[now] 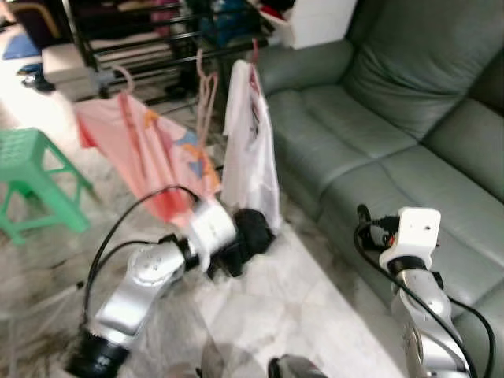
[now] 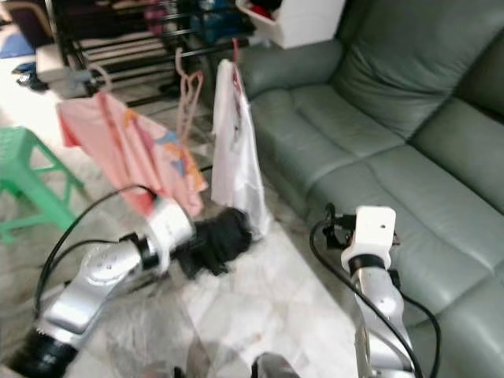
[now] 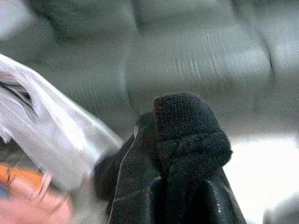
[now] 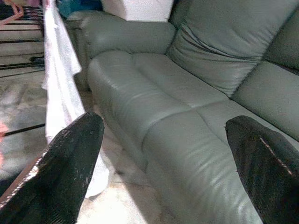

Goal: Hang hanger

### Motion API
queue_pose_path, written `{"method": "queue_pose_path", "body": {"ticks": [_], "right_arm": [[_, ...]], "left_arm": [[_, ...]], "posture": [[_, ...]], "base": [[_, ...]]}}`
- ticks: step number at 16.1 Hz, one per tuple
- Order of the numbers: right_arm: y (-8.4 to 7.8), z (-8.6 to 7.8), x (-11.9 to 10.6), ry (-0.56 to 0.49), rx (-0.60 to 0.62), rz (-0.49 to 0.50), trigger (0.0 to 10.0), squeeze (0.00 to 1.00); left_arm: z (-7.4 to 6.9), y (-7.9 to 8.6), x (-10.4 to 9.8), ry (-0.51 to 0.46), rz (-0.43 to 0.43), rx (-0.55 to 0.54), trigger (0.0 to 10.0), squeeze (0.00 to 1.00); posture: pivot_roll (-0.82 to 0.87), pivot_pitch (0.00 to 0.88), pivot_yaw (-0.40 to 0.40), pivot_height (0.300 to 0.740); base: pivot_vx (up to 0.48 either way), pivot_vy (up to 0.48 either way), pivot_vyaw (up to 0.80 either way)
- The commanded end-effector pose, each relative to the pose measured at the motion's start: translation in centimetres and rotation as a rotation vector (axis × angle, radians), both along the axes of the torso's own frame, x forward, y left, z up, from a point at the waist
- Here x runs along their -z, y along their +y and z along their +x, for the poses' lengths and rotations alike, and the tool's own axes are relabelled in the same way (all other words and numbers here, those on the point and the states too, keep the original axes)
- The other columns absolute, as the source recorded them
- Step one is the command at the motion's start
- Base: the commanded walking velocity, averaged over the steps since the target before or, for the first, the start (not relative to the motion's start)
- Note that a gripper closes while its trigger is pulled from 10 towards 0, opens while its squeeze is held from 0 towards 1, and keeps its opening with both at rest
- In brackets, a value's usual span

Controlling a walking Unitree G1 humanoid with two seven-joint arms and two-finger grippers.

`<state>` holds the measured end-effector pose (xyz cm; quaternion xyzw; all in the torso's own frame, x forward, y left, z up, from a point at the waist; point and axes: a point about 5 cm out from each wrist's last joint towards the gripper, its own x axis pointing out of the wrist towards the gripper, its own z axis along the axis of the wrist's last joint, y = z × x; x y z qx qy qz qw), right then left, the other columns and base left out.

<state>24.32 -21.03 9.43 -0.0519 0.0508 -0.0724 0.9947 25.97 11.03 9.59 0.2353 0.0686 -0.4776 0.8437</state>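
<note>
Your left gripper (image 1: 250,233), fingers closed on a black cloth, sits by the white shirt's (image 1: 249,150) hem; its hanger (image 1: 253,53) already hangs. Right gripper (image 4: 166,154) is spread wide, idle. Next, back away.

We see 2 silver metal arms with rounded joint housings and black collars. Black cables loop alongside each arm. The left gripper (image 1: 244,240) is black, its fingers (image 3: 187,140) closed on knitted black fabric. The right arm ends in a white boxy wrist module, and the right gripper (image 4: 163,158) has 2 broad black fingers.
</note>
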Motion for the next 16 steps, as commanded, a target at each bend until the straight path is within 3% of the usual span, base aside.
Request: {"method": "queue_pose_path", "body": {"ticks": [1,2,4,6,9,13,16], "right_arm": [[0.2,0.2,0.0,0.0,-0.013,0.001,10.0,0.0],[0.4,0.4,0.0,-0.004,-0.016,0.001,10.0,0.0],[0.4,0.5,-0.1,-0.011,-0.012,0.0,10.0,0.0],[0.3,0.3,0.0,-0.007,-0.008,0.002,10.0,0.0],[0.5,0.5,0.0,-0.007,-0.012,0.004,10.0,0.0],[0.6,0.7,0.0,-0.008,-0.021,0.001,10.0,0.0],[0.9,1.0,-0.1,-0.014,-0.044,-0.012,10.0,0.0]], "left_arm": [[0.9,0.5,0.1,-0.083,0.164,0.058,10.0,0.0],[4.6,2.0,-0.8,-0.266,0.291,-0.122,10.0,0.0],[6.0,1.7,-3.2,-0.343,0.173,-0.211,10.0,0.0],[5.8,1.5,-3.3,-0.342,0.132,-0.213,10.0,0.0],[5.1,2.0,-1.1,-0.265,0.048,-0.273,10.0,0.0],[4.4,2.5,-0.1,-0.192,-0.031,-0.382,10.0,0.0],[4.5,2.6,-0.4,-0.188,-0.149,-0.508,10.0,0.0]], "posture": [[-0.04,0.024,-0.003,0.74],[-0.04,0.018,0.002,0.74],[-0.05,0.017,0.008,0.74],[-0.05,0.018,0.009,0.74],[-0.05,0.019,0.005,0.74],[-0.04,0.017,-0.002,0.74],[-0.05,0.013,-0.001,0.74]], "base": [[0.0,0.0,0.0],[0.0,0.0,0.0],[0.0,0.0,0.0],[0.0,0.0,0.0],[0.0,0.0,0.0],[0.0,0.42,0.0],[0.331,0.344,0.0]]}}
